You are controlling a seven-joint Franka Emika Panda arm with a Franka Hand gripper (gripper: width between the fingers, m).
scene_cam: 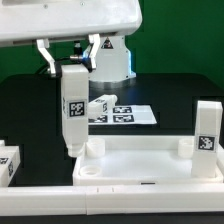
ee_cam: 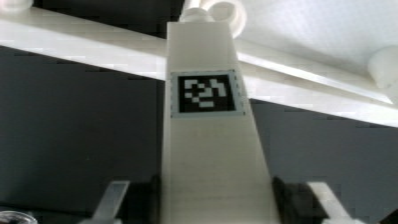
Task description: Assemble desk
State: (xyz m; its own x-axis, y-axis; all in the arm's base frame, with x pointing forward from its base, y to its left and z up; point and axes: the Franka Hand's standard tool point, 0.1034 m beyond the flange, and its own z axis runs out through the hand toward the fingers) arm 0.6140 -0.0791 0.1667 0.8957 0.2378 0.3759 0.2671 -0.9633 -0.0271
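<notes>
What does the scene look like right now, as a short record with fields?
gripper: shut on held leg
held leg: upright, lower end at tabletop corner, exterior view's left
standing leg: upright at tabletop's end, exterior view's right
lying leg: at marker board's end
edge leg: lying at exterior view's left edge

We log the arm (scene_cam: 75,18) as a broad, glossy white shell with rounded edges, shaded grey along its underside. Below it sits the robot's base (scene_cam: 110,58): a pale grey-white casing with a dark blue-black patch beside it and a small white wedge shape against that patch. A thin black cable (scene_cam: 41,54) curves in a loop next to the base. In the wrist view we note the jaws as two pale grey bars, dark along their inner sides. Edges are blurred and finer markings are too small to tell.
</notes>
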